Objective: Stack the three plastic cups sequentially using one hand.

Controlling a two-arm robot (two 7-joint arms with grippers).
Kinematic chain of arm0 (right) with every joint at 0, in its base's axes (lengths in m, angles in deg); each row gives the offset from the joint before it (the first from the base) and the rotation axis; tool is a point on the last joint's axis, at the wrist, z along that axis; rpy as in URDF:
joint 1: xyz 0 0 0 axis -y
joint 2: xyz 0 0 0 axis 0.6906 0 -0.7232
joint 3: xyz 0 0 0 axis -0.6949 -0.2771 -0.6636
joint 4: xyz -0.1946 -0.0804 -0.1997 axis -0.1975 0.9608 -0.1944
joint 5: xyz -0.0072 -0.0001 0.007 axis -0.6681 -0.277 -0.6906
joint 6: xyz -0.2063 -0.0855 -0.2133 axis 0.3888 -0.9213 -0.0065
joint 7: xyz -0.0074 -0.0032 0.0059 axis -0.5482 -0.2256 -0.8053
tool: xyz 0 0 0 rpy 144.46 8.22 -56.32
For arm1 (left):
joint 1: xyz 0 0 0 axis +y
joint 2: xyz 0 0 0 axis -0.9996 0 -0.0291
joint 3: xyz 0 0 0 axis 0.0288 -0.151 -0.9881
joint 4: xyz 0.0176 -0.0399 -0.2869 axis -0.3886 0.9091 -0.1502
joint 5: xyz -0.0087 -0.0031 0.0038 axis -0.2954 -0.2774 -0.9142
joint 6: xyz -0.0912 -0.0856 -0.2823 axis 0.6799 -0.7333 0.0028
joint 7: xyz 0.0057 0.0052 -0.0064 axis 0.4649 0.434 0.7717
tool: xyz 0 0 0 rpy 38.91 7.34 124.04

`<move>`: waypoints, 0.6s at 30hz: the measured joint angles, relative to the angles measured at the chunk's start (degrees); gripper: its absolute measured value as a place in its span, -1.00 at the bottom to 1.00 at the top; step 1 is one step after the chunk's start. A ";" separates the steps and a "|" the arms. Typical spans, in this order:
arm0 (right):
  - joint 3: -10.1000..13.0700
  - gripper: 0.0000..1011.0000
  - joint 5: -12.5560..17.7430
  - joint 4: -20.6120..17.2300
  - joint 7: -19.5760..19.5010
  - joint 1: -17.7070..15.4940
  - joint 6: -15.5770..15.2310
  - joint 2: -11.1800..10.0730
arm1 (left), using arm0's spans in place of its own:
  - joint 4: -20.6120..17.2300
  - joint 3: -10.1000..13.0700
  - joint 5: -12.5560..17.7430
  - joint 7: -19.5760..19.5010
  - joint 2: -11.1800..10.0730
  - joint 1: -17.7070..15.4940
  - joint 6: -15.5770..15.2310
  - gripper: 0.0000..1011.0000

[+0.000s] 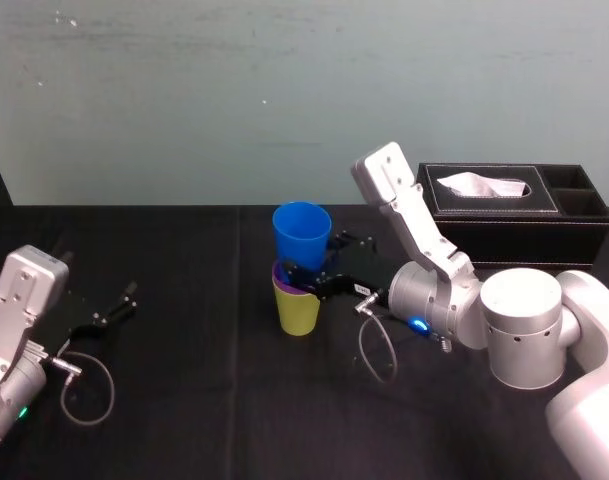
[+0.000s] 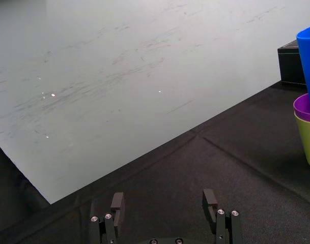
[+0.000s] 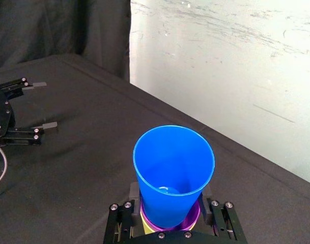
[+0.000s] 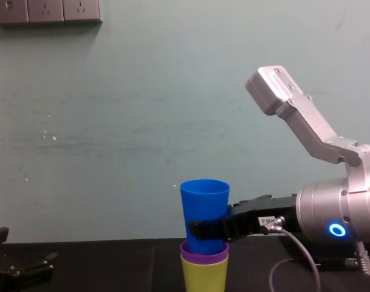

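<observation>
— And the right gripper (image 4: 206, 229)?
— Clamped around the blue cup (image 1: 302, 232), low on its wall. Seated partly in the purple cup (image 2: 302, 109), the one nested in the yellow-green cup (image 1: 299, 312).
— Standing where?
— Near the middle of the table (image 1: 184, 400), upright, well apart from the tissue box (image 1: 504, 228) at the far right corner.
— Left gripper (image 2: 164, 197)?
— Spread wide, parked close to the left edge.

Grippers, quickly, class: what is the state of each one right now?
Left black mechanical gripper: open, holding nothing.
Right black mechanical gripper: closed on the smooth tapered blue plastic cup.
</observation>
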 joint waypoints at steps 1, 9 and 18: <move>-0.02 0.35 -0.05 0.11 -0.04 0.00 0.12 0.08 | 0.00 0.00 0.00 0.00 0.00 0.00 0.00 0.98; 0.04 0.35 -0.18 0.77 -0.30 0.00 0.64 0.35 | 0.00 0.00 0.00 0.00 0.00 0.00 0.00 0.98; 0.25 0.35 -0.19 1.78 -0.35 -0.03 1.02 0.54 | 0.00 0.00 0.00 0.00 0.00 0.00 0.00 0.98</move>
